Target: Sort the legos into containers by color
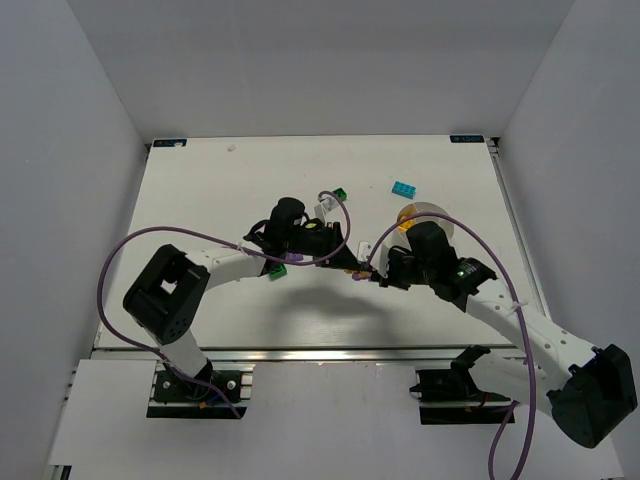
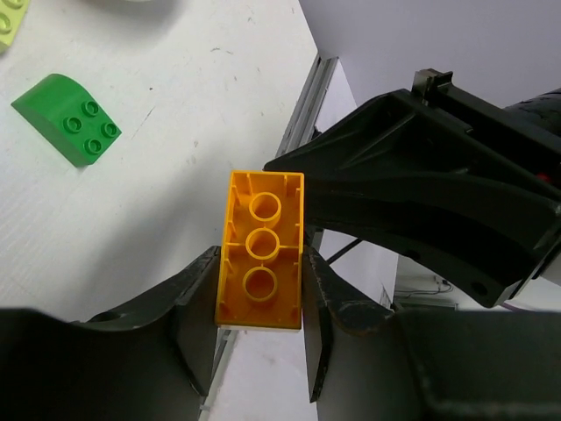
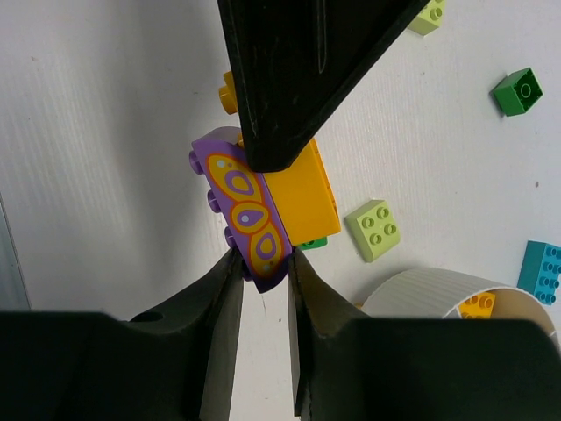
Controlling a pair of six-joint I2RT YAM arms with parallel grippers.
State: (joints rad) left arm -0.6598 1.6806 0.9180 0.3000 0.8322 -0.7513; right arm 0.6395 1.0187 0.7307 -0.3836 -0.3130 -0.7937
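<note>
Left hand [image 2: 260, 263] clamped on the orange brick [image 2: 260, 210] — right hand [image 3: 263, 256] clamped on the purple brick [image 3: 237, 189] stuck to it — above the desk [image 1: 200, 200], 7 o'clock of the bowl [image 1: 435, 207].

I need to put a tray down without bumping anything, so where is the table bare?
Bare: the far-left area between the table edge and the left arm, and the far strip beyond the green brick and cyan brick. Crowded: the centre, where the arms meet, and around the white bowl.
</note>
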